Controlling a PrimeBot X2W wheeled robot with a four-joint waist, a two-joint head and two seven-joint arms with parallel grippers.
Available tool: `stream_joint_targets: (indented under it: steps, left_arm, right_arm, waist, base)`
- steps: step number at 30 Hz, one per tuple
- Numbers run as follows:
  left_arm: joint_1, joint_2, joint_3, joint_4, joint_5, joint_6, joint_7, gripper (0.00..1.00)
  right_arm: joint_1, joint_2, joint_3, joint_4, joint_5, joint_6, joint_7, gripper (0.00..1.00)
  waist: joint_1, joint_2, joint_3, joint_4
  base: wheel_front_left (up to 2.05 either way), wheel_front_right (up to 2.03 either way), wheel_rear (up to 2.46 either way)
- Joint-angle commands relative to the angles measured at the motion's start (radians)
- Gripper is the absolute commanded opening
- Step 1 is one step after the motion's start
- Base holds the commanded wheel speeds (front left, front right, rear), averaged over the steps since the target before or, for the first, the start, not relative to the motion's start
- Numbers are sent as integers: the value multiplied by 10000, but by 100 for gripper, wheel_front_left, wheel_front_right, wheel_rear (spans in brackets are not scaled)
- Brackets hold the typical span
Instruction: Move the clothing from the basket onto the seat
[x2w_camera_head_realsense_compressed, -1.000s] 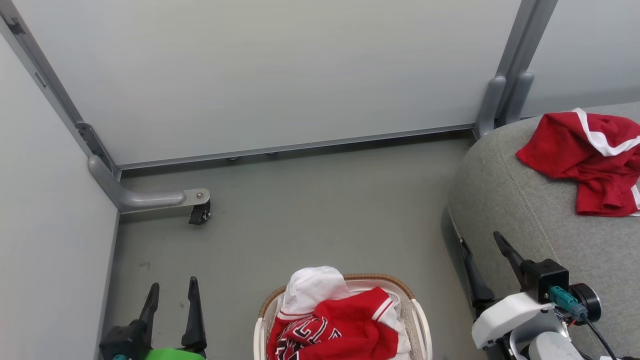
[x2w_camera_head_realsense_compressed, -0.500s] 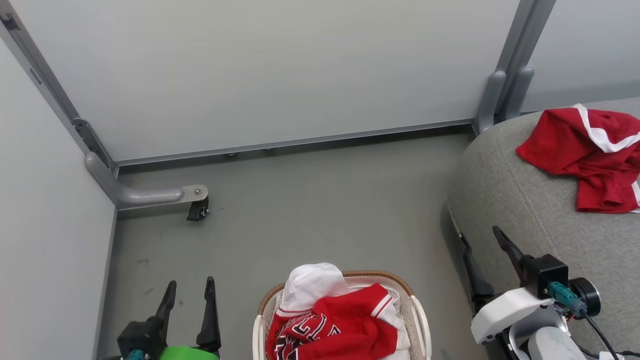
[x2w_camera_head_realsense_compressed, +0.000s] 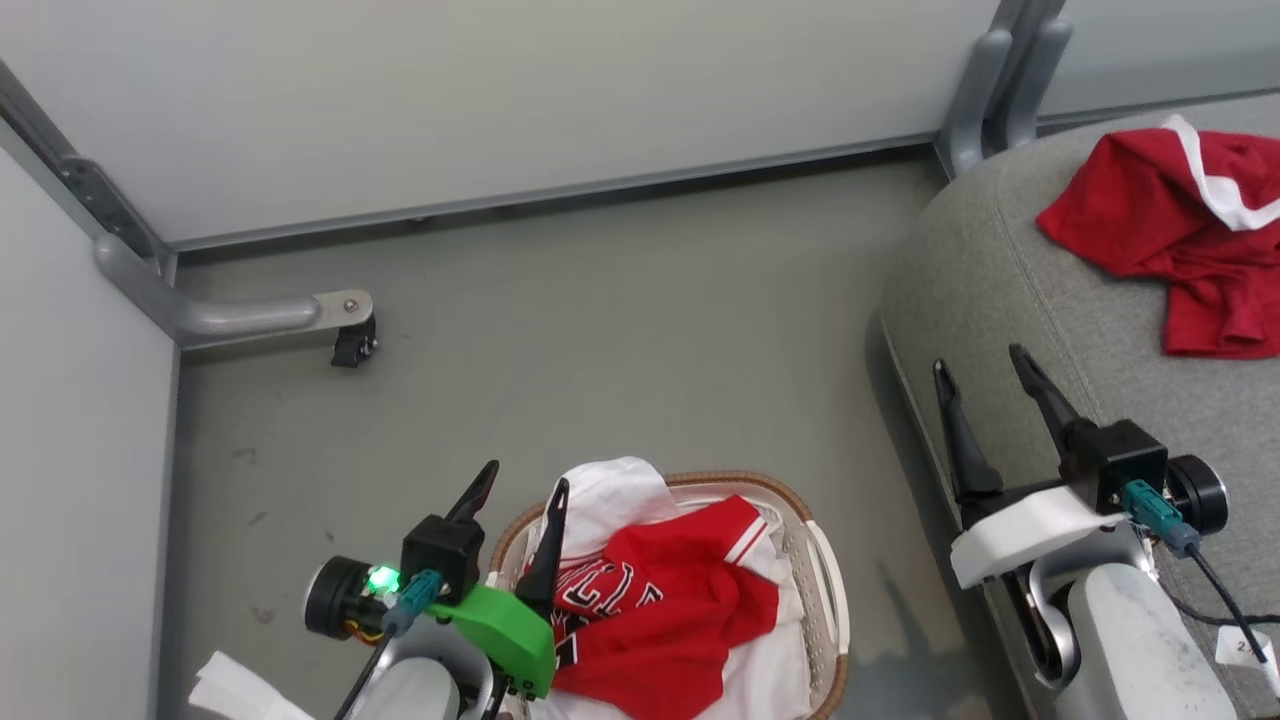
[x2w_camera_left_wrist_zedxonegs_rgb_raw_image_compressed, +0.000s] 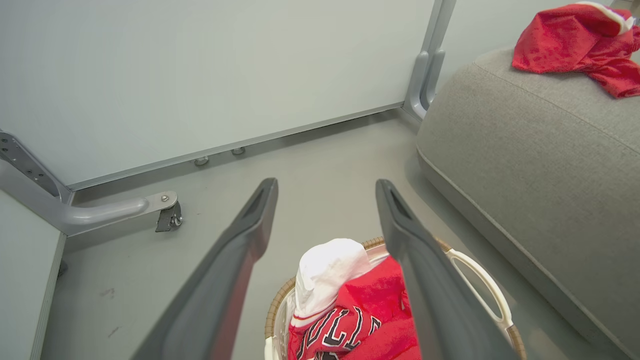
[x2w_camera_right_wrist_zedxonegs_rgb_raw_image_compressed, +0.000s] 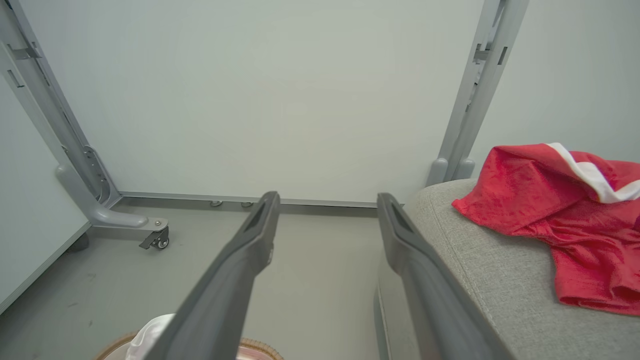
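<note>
The white lattice basket (x2w_camera_head_realsense_compressed: 822, 570) with its brown rim stands on the floor at the bottom centre. Red clothing (x2w_camera_head_realsense_compressed: 680, 600) with black-and-white lettering fills it, also seen as clothing (x2w_camera_left_wrist_zedxonegs_rgb_raw_image_compressed: 350, 320) in the left wrist view. Another red garment (x2w_camera_head_realsense_compressed: 1170, 220) with white trim lies on the grey seat (x2w_camera_head_realsense_compressed: 1000, 290) at right; the right wrist view shows this garment (x2w_camera_right_wrist_zedxonegs_rgb_raw_image_compressed: 550, 215) on the seat (x2w_camera_right_wrist_zedxonegs_rgb_raw_image_compressed: 475, 265). My left gripper (x2w_camera_head_realsense_compressed: 525, 480) is open over the basket's left rim, empty. My right gripper (x2w_camera_head_realsense_compressed: 975, 360) hangs open at the seat's near edge, empty.
Pale partition panels enclose the grey floor. A metal foot with a caster (x2w_camera_head_realsense_compressed: 350, 340) juts out at the left corner, and an upright post (x2w_camera_head_realsense_compressed: 975, 90) stands behind the seat. Open floor lies between basket and panels.
The head camera has tilted down. My left gripper has moved right and down to the basket's left rim. My right gripper has moved slightly along the seat's edge.
</note>
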Motion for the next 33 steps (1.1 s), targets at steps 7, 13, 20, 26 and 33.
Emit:
stream_joint_targets:
  steps: [7, 13, 20, 26, 33]
  left_arm:
    - [-1851, 42, -903, 2128, 518, -120, 7, 100]
    - [-3191, 102, -1412, 3918, 924, -167, 6, 100]
    - [-4202, 86, -1726, 5337, 998, -209, 6, 100]
    - [-4890, 310, -1992, 6259, 1166, -156, 8, 100]
    - [-5604, 529, -1791, 7027, 936, 318, 155, 100]
  right_arm:
    - [-1049, -30, 14, -540, 117, -12, -20, 100]
    - [-1645, -26, 194, -818, 446, -12, -20, 100]
    - [-2143, -22, 373, -1063, 843, -14, -20, 100]
    - [-2456, -21, 608, -1327, 1154, -14, -20, 100]
    - [-2779, -25, 773, -1458, 1229, -14, -20, 100]
  waist:
    - [0, 0, 3147, -1426]
    - [0, 0, 4690, -2034]
    - [0, 0, 5833, -2440]
    - [0, 0, 6645, -2660]
    - [0, 0, 7262, -2791]
  base:
    - [0, 0, 0]
    - [0, 0, 0]
    - [0, 0, 0]
    - [0, 0, 0]
    - [0, 0, 0]
